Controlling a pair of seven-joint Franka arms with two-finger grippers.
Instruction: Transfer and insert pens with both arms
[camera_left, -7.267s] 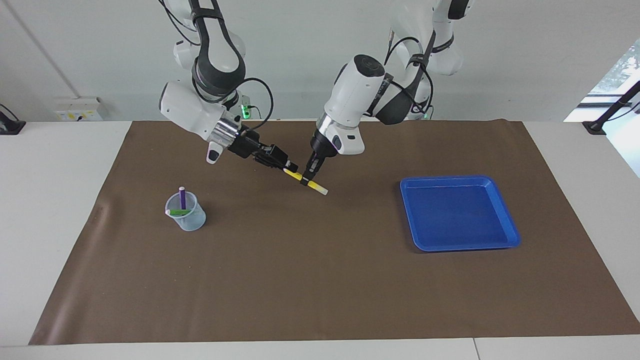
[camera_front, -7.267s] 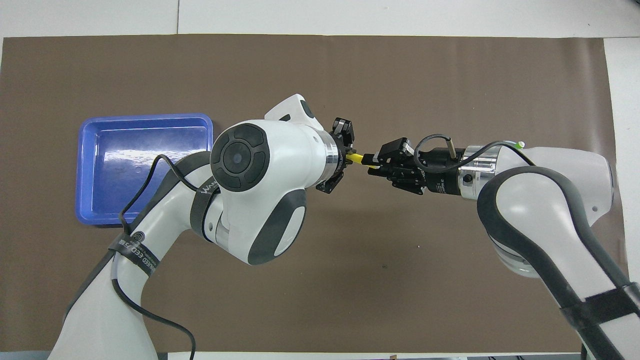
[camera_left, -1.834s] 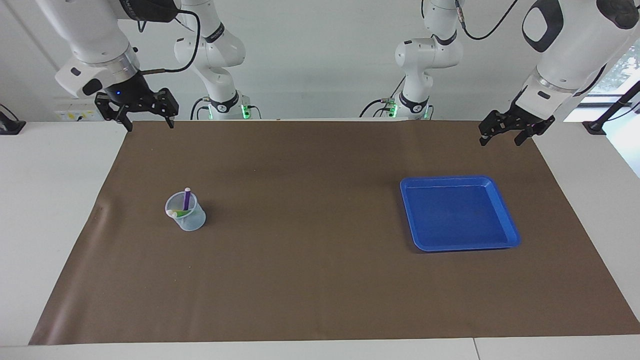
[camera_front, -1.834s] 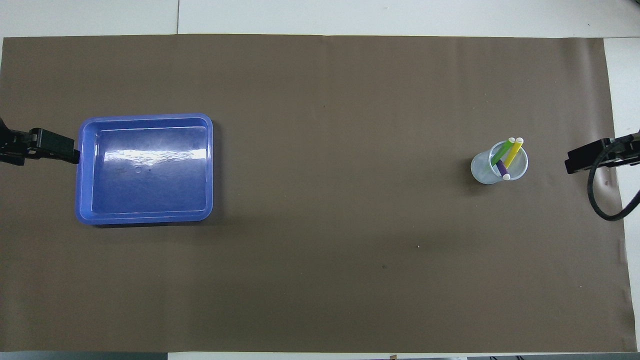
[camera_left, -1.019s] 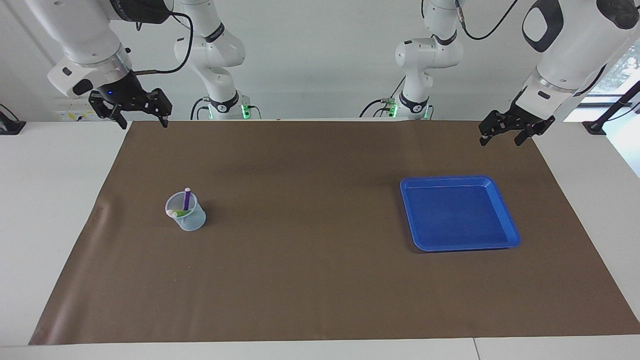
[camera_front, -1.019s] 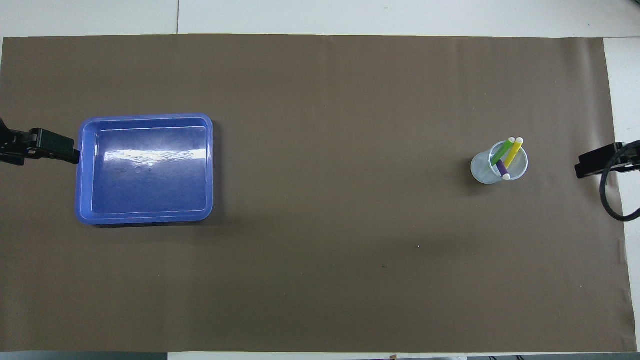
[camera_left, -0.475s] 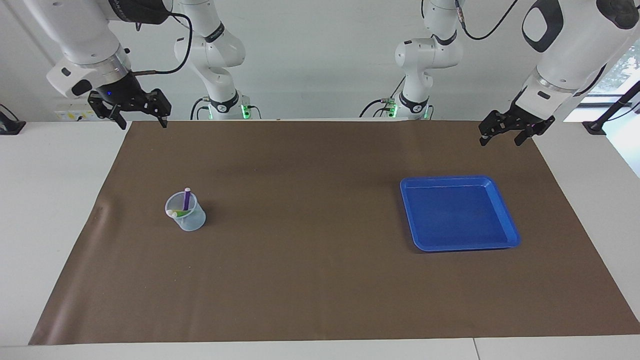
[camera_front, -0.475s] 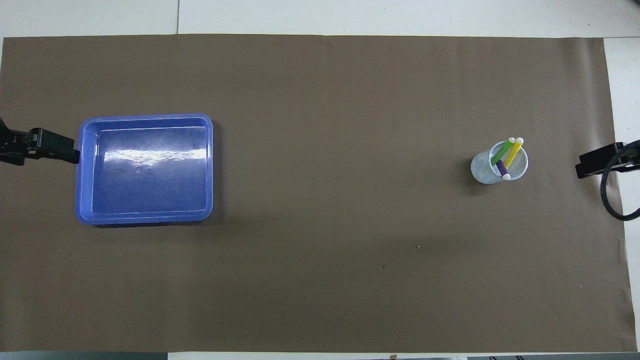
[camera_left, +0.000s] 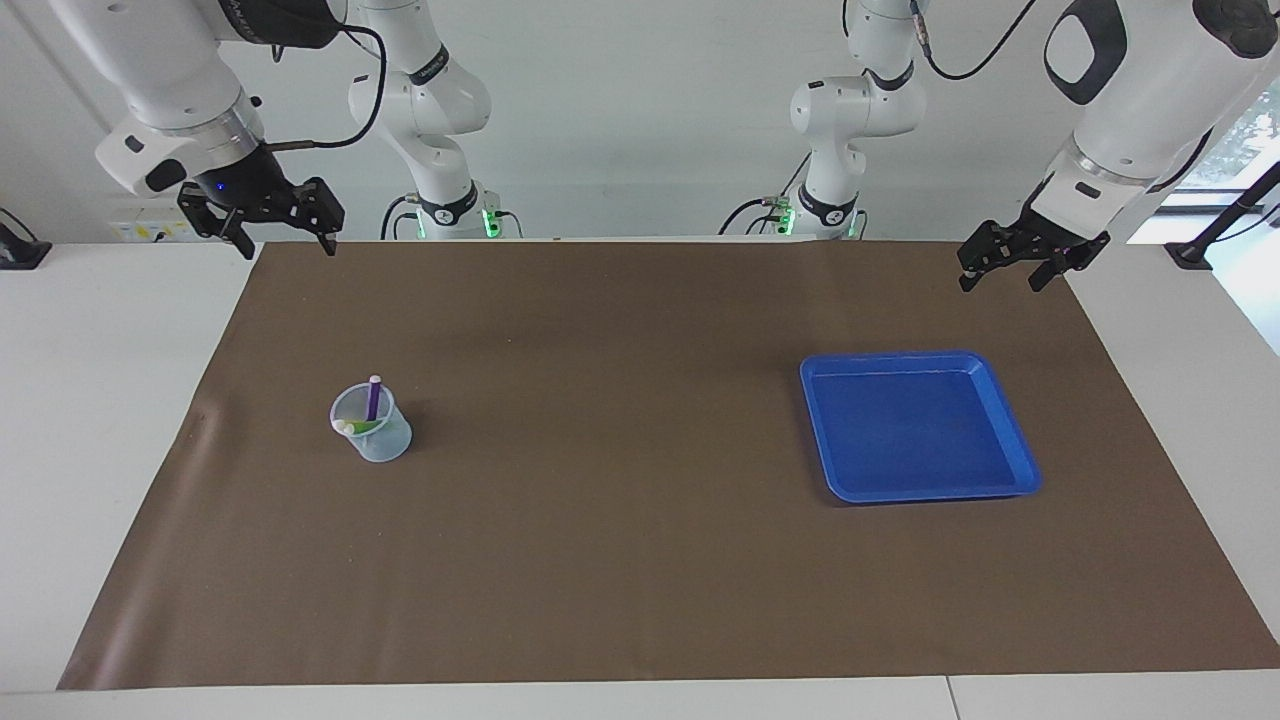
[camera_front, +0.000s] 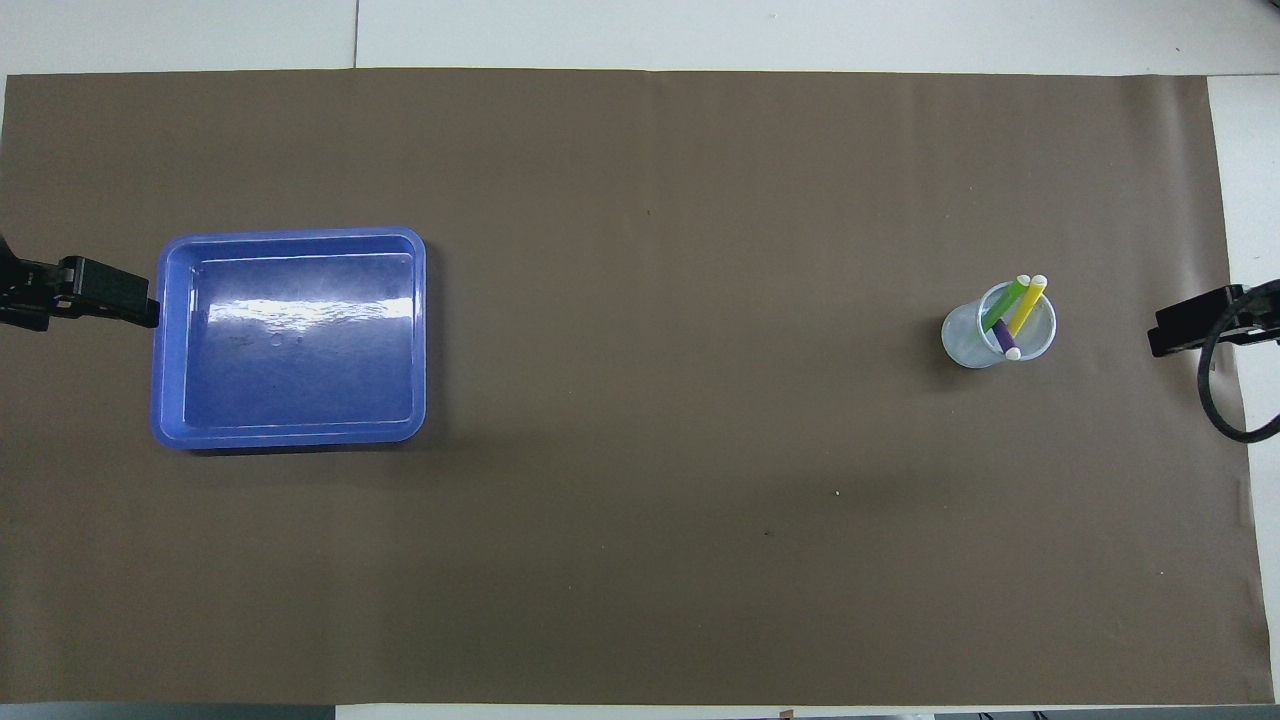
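Since all three pens (camera_front: 1010, 315) lean inside the clear cup (camera_front: 975, 345) (about three o'clock on the bench seen overhead), the blue tray (camera_front: 290, 440) sits bare and the left gripper (camera_left: 1012, 269) and right gripper (camera_left: 268, 226) hang clear, fingers spread and empty.

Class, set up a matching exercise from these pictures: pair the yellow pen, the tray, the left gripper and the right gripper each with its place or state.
Things:
1. yellow pen
2. tray
3. left gripper
4. right gripper

Places or states:
A. empty, on the mat toward the left arm's end
B. open, raised near the mat's corner at the right arm's end
C. standing in the cup
D. open, raised near the mat's corner at the left arm's end

Pairs: 1-C, 2-A, 3-D, 4-B
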